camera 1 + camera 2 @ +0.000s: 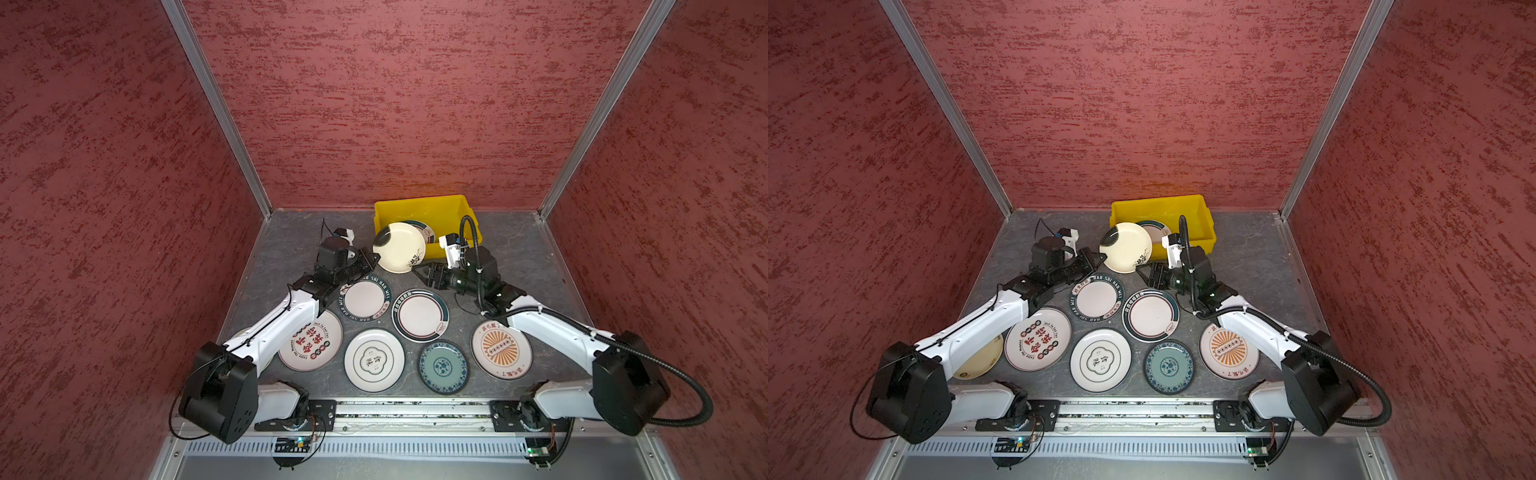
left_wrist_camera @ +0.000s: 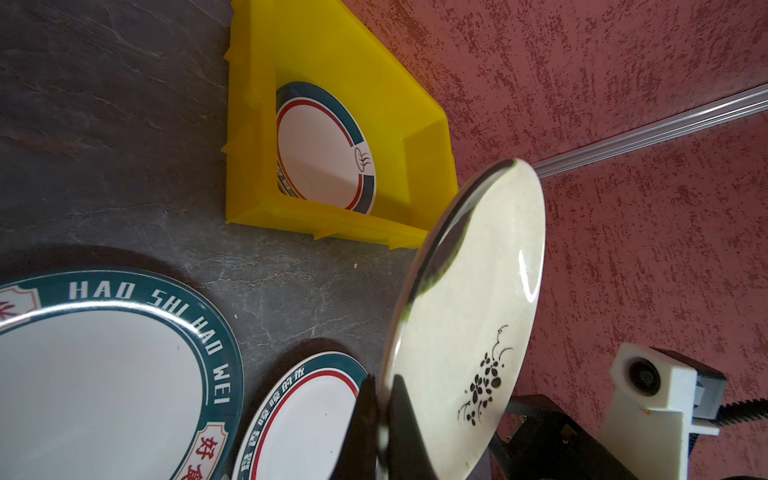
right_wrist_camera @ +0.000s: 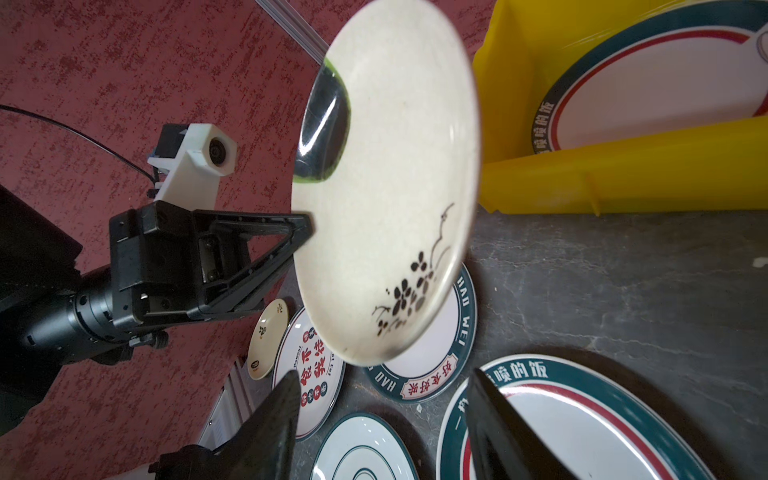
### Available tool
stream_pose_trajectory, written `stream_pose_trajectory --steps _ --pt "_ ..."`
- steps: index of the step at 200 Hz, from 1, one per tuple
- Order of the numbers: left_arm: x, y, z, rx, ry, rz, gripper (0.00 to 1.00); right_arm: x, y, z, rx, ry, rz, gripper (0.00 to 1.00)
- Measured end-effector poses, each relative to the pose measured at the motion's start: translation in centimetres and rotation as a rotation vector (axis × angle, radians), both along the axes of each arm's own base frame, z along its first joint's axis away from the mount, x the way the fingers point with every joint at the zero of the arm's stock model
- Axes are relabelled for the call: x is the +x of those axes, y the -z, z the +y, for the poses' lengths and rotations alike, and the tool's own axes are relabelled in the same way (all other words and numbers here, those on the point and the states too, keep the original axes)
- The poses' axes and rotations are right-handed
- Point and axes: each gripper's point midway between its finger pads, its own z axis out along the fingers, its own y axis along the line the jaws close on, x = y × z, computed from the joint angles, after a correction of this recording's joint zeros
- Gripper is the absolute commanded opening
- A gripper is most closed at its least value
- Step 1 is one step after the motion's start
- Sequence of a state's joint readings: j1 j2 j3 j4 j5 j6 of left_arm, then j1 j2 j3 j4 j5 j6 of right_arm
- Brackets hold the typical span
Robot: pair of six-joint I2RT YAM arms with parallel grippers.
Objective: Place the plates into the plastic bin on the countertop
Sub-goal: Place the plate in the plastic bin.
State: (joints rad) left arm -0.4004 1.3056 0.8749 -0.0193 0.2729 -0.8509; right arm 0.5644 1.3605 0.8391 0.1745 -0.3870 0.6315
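Lying far left, mostly hidden under left arm point(image 1: 967, 330): small cream plate point(image 1: 980, 359), whole only in right wrist view. Next along countertop point(image 1: 519, 257): red-print plate point(image 1: 311, 345), HAO SHI HAO WEI plate point(image 1: 365, 299). Pinched onto rim of flower-print cream plate point(image 1: 399, 247): left gripper point(image 1: 376, 259); held tilted, off the surface, overlapping front lip of plastic bin point(image 1: 419, 202) at rear. Inside bin: teal-rimmed plate point(image 2: 320, 145), plain in left wrist view, half-covered from above. Spread and empty, just beside held plate: right gripper point(image 1: 417, 271). Far right: sunburst plate point(image 1: 501, 348).
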Motion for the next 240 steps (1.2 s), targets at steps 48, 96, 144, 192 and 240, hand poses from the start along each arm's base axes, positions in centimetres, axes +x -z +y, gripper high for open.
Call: stream_pose_trajectory --steps 48,96,144,192,240 --pt "-0.7 -0.2 -0.7 -0.034 0.025 0.005 0.00 0.6 -1.3 0.0 0.015 0.017 -0.034 0.60" --pt "-1.6 -0.3 -0.6 -0.052 0.027 -0.003 0.00 1.2 -2.8 0.1 0.051 0.036 -0.069 0.45" --pt "-1.7 -0.3 -0.6 -0.057 0.029 -0.003 0.00 2.0 -2.1 0.3 0.050 0.062 -0.054 0.30" --pt "-1.8 0.1 -0.5 -0.056 0.027 0.008 0.00 2.5 -1.5 0.2 0.054 0.089 -0.033 0.10" --pt "-2.1 0.3 -0.7 -0.034 0.050 -0.006 0.14 3.5 -1.4 -0.2 0.076 0.140 -0.015 0.00"
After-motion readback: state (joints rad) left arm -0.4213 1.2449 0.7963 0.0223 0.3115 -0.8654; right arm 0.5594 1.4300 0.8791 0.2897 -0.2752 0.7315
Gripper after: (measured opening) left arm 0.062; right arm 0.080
